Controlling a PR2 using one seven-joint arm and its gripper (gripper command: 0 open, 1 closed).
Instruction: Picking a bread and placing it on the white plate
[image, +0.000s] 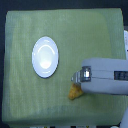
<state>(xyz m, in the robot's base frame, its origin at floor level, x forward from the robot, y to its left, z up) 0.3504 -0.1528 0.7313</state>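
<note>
The white plate (46, 57) lies bare on the green cloth, toward the exterior view's left. The bread (75, 92), golden-orange and bumpy, shows only partly at the lower middle, tucked under the front end of my arm. My gripper (79, 84) reaches in from the exterior view's right, its grey-white housing covering the fingers, so I cannot see whether they are open or closed on the bread. The bread sits well to the right of and below the plate.
A green cloth (30, 100) covers the table. Dark floor borders it at the left edge, and white and dark objects (125, 42) sit at the right edge beyond the cloth.
</note>
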